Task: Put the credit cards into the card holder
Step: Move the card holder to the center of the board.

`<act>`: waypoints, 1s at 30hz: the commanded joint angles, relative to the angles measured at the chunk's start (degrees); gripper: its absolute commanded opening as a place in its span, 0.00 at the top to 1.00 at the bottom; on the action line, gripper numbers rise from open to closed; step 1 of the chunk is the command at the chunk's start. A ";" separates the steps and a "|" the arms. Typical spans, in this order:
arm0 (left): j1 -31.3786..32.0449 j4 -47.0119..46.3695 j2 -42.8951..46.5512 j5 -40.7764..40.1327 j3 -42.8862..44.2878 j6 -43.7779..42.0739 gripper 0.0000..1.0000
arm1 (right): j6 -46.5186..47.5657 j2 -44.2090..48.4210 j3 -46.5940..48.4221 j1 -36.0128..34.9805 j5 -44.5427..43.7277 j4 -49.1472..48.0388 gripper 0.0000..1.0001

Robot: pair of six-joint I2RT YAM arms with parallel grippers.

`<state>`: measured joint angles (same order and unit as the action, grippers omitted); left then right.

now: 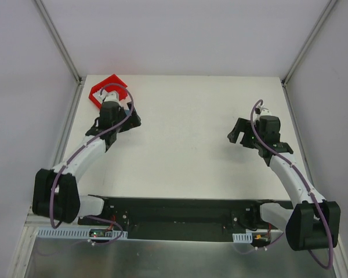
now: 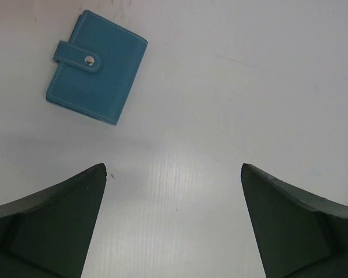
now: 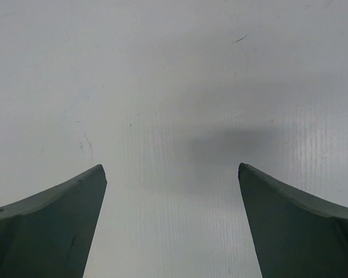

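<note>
Heads up, the left gripper (image 2: 174,169) and right gripper (image 3: 171,168) both gape empty, and the snapped-shut teal card holder (image 2: 97,68) looks light and soft-ish, so I'd pinch across an edge.

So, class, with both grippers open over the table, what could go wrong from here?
1. The holder lies shut, snap fastened, flat on the table; pulling with one gripper may just slide it.
2. White cards show only in the top view; the left arm hides part of the red bin, so they may be missed.
3. The right gripper hovers over bare table, away from the holder.
</note>
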<state>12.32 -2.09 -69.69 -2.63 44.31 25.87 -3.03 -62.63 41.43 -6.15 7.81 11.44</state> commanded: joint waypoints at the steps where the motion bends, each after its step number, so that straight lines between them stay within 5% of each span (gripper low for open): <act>1: -0.45 0.59 -10.88 -2.55 10.59 -5.55 0.01 | -2.16 0.41 0.05 -0.26 5.19 1.21 0.01; 12: -2.12 9.91 -33.31 -6.86 30.83 -11.63 0.01 | -3.30 -0.65 -0.91 -0.26 7.65 4.28 0.04; 15: -5.54 12.54 -37.87 0.07 34.07 -9.01 0.01 | -3.13 -0.74 -1.35 -0.26 8.36 4.73 0.04; 30: -6.52 19.75 -44.83 8.53 33.83 -5.83 0.01 | -5.67 -3.20 -3.63 -0.26 11.26 3.68 0.03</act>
<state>4.93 12.86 -113.89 2.55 79.79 17.54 -7.14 -66.08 38.37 -6.22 17.39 15.49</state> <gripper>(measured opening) 0.991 0.970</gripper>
